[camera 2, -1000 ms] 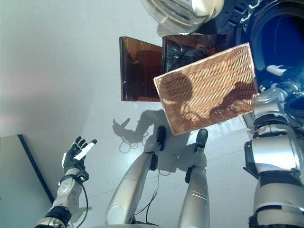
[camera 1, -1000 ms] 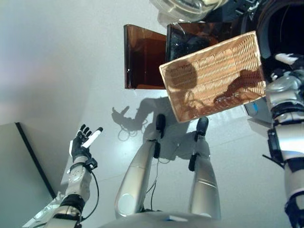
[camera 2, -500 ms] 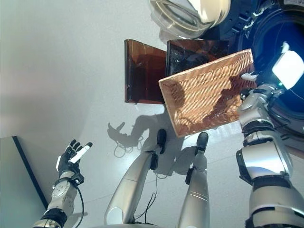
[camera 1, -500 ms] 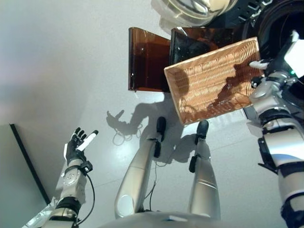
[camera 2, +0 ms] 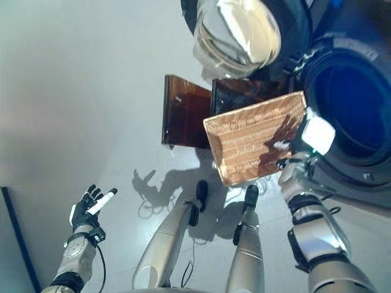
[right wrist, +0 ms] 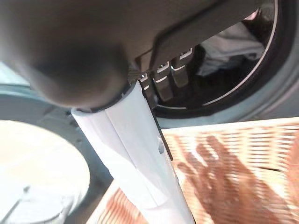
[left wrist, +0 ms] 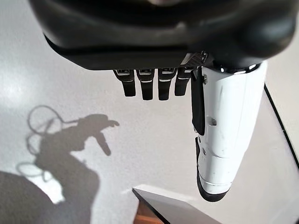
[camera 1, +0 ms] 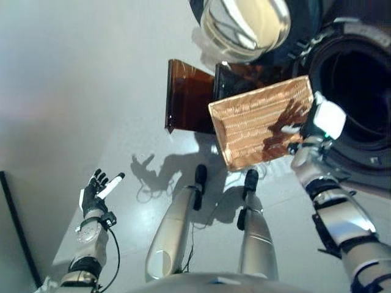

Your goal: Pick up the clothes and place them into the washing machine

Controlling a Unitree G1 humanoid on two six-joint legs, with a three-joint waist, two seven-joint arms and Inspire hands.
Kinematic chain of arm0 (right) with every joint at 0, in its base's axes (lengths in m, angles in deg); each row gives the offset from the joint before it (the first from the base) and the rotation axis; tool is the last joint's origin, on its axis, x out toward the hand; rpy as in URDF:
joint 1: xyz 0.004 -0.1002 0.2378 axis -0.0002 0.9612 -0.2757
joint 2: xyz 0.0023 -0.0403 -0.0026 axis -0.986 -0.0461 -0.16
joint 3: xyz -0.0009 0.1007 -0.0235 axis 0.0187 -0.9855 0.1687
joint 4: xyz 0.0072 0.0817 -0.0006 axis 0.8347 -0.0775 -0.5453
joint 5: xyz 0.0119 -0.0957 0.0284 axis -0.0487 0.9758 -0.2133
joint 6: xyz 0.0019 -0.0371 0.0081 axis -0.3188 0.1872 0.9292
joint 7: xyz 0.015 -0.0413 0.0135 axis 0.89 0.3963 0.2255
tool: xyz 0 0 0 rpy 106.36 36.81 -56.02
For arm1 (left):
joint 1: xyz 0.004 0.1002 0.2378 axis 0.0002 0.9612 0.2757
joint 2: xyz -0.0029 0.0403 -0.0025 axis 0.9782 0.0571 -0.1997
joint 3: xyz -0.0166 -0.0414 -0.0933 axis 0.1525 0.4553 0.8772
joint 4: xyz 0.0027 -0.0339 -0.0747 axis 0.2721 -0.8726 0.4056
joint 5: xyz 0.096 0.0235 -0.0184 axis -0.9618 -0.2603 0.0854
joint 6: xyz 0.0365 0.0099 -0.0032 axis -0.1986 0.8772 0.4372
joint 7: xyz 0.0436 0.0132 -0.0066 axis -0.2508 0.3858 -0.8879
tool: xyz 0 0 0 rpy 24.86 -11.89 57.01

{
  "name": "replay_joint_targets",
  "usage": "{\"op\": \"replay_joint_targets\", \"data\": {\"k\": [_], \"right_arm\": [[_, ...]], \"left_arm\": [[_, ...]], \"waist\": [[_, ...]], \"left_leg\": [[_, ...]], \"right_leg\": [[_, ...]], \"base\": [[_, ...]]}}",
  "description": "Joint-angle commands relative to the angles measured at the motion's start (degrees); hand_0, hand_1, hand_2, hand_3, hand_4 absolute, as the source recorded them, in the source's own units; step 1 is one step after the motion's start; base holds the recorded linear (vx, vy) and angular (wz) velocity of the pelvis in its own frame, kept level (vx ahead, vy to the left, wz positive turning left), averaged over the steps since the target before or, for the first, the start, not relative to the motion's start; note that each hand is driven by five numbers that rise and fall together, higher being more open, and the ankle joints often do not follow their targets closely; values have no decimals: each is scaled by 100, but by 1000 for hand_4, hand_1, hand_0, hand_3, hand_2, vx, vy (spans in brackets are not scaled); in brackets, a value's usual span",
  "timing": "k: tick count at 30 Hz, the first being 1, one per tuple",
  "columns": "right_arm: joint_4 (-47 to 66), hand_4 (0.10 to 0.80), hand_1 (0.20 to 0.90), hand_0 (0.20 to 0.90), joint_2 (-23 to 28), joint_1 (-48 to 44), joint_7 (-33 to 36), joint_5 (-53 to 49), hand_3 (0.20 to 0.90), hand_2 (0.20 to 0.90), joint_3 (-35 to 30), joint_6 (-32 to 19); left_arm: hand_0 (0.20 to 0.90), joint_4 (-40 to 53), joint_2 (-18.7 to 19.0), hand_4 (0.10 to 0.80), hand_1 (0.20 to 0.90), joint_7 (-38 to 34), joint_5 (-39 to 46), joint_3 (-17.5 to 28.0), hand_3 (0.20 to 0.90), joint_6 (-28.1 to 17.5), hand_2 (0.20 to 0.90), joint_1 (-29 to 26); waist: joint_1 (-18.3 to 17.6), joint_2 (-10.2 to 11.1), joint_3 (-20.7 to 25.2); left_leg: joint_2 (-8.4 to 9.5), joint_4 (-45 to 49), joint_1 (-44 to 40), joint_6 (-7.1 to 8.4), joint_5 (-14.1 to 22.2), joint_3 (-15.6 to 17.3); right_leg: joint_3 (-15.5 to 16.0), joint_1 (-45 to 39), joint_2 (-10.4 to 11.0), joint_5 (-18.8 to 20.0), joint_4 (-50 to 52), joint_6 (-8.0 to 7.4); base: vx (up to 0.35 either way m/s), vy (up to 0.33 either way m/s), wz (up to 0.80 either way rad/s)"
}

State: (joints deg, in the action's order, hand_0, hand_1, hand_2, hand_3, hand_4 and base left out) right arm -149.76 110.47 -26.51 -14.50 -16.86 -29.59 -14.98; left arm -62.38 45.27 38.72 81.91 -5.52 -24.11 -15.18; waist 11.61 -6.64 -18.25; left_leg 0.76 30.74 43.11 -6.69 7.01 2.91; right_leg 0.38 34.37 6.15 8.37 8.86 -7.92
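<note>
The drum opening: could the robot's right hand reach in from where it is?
Probably yes. The right hand is open and empty at the rim of the drum opening, the door is swung aside, and the basket sits beside it, not across the way.

Basket (camera 1: 259,130) tan, woven; bins (camera 1: 186,97) translucent brown; floor (camera 1: 79,91) pale grey; clothes (right wrist: 229,49) in drum white

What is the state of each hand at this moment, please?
Left hand: open, fingers straight, holding nothing, over the floor.
Right hand: open, holding nothing, between the wicker basket and the washing machine.
</note>
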Motion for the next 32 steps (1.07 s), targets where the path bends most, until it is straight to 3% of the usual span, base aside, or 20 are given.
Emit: {"op": "replay_joint_targets", "data": {"k": [1,6,9,11,16,20,25,32], "right_arm": [[291,800,900,900,400,198,118,172,900,900,-169,-273],[373,800,900,900,-24,869,-18,275,900,900,-105,-444],[608,800,900,900,-330,1421,-294,383,900,900,-13,-641],[621,800,900,900,-332,1432,-299,385,900,900,-16,-636],[316,800,900,900,-830,1923,-812,288,900,900,214,-903],[103,800,900,900,-1190,2174,-1329,-149,900,900,294,-1113],[-493,800,900,900,-1760,2564,-1771,-792,900,900,133,-1160],[-1520,800,900,900,-2193,3011,-2110,-1253,900,900,-243,-946]], "left_arm": [[900,-374,361,800,900,-182,-269,452,900,-243,900,380],[900,-1001,365,800,900,-359,-669,583,900,-141,900,322],[900,-1548,425,800,900,-486,-1053,762,900,3,900,300],[900,-1547,428,800,900,-487,-1055,762,900,3,900,305],[900,-2201,507,800,900,-706,-1913,758,900,260,900,255],[900,-2372,481,800,900,-697,-2284,636,900,389,900,218],[900,-2569,261,800,900,-636,-2682,302,900,553,900,175],[900,-2743,-256,800,900,-478,-2497,14,900,632,900,114]], "waist": [[201,-95,295],[193,163,287],[126,427,491],[122,429,474],[5,821,821],[-81,976,1025],[-219,1039,1354],[-392,970,1726]], "left_leg": [[-1,-1229,-901,684,-400,316],[53,-1505,-1737,696,-419,279],[69,-1875,-2288,707,-485,209],[76,-1908,-2329,707,-499,208],[72,-2537,-3063,752,-725,199],[59,-2915,-3519,764,-879,203],[68,-3472,-4112,788,-1131,272],[58,-3574,-4418,817,-1049,326]], "right_leg": [[-38,-520,-411,-555,194,298],[35,-1317,-408,-636,185,271],[77,-1786,-437,-595,60,205],[79,-1818,-431,-594,48,204],[133,-2384,-463,-399,-215,99],[70,-2691,-476,-179,-372,36],[-103,-3093,-499,80,-666,-23],[-160,-3457,-490,15,-1056,2]], "base": [[109,-35,5],[125,-36,5],[162,-47,3],[89,-27,7],[124,-48,1],[108,-21,2],[90,27,-5],[30,62,-8]]}}
